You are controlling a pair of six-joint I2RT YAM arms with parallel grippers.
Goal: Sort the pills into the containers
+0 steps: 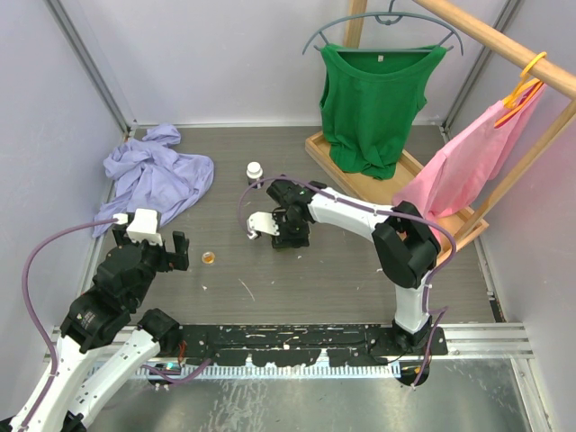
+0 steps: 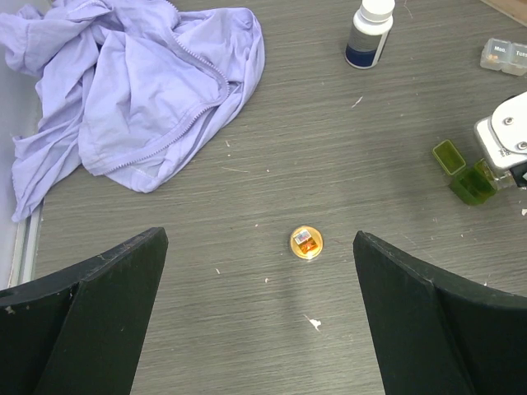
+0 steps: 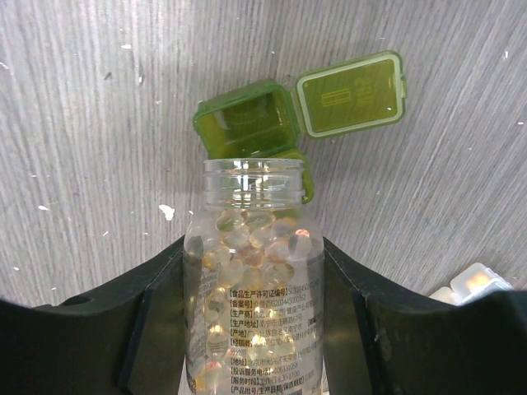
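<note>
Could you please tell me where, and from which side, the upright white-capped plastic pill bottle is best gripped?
Grip the white-capped plastic pill bottle across its round, dark-labelled body below the cap, fingers level. It stands upright, so a side approach probably suits; come from the near side with the open left gripper, since the crumpled lilac shirt lies to its left.

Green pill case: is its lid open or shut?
Open. The green pill case has one lid flipped back beside its exposed compartment.
</note>
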